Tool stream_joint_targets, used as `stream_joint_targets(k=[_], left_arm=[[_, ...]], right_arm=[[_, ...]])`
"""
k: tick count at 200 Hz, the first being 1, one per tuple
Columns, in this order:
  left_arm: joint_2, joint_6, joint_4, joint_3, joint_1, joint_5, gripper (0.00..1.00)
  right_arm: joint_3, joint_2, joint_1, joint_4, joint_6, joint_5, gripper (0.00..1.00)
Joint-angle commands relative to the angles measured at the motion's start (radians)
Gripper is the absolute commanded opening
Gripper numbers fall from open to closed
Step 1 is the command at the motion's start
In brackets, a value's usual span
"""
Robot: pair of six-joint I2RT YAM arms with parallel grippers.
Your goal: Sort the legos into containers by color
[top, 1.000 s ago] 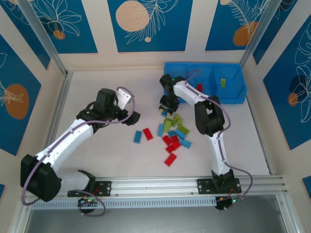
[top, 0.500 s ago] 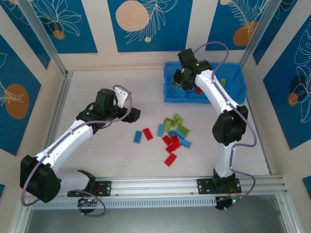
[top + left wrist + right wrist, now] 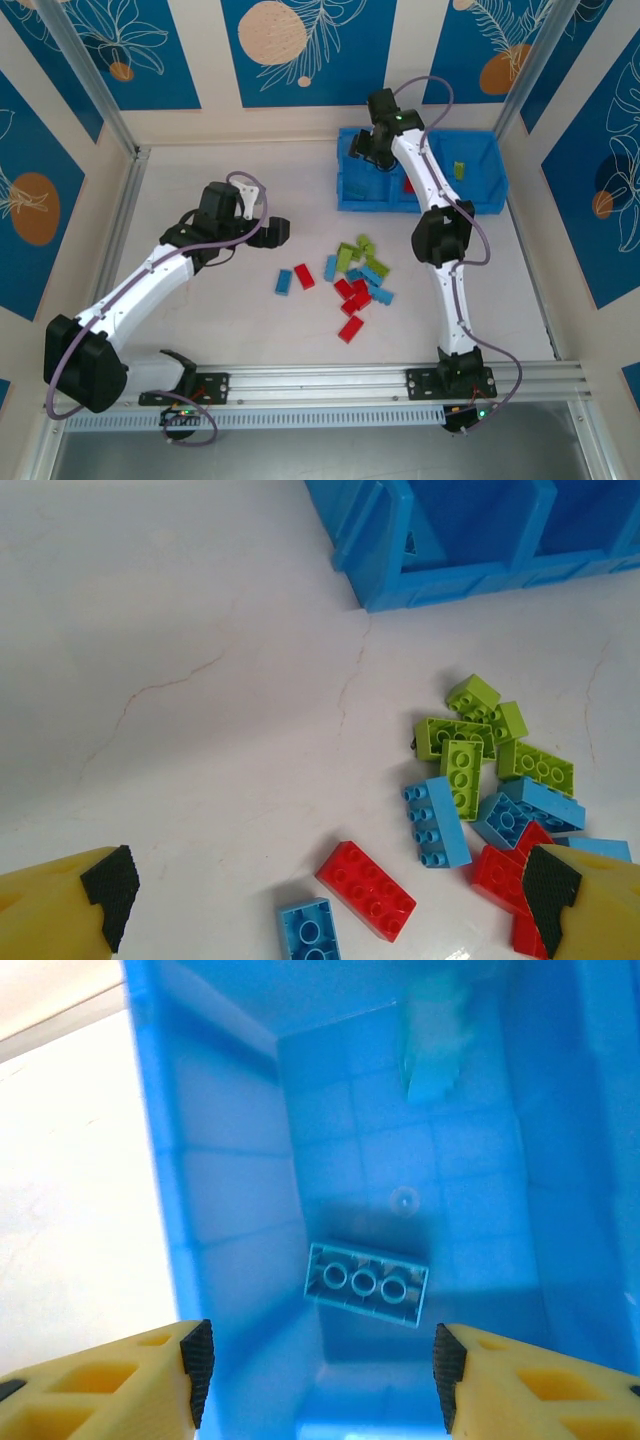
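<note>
Your right gripper (image 3: 318,1364): fingers apart, empty, over tray (image 3: 220,1160) left compartment | light blue brick (image 3: 365,1285) lying inside | your left gripper (image 3: 330,888): spread wide, empty, above loose legos (image 3: 470,780)

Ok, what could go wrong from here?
The right gripper, open above the light blue brick in the left compartment, sits close to the tray wall; a sideways exit might shove the tray. The loose bricks lie bunched, a lime green brick against a blue brick, so the left gripper could pinch two colours.

A white tabletop (image 3: 250,330) is enclosed by cream walls (image 3: 210,60) hung with blue leaf-patterned panels (image 3: 340,70) and edged by aluminium posts (image 3: 88,75)
</note>
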Motion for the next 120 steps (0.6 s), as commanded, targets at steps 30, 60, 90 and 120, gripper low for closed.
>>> stream_joint_targets(k=[30, 60, 90, 120], left_arm=[[-0.055, 0.009, 0.017, -0.004, 0.008, -0.069, 1.00], [-0.111, 0.002, 0.007, -0.042, 0.011, -0.182, 1.00], [-0.165, -0.005, -0.023, -0.072, 0.012, -0.260, 1.00], [-0.230, -0.030, -0.035, -0.111, 0.012, -0.286, 1.00]], right_arm=[[-0.674, -0.545, 0.212, 0.246, -0.126, -0.069, 0.63], [-0.903, -0.602, 0.415, 0.291, -0.274, -0.056, 0.62], [-0.895, -0.486, 0.563, 0.219, -0.340, 0.006, 0.61], [-0.908, -0.411, 0.601, 0.246, -0.343, 0.046, 0.60]])
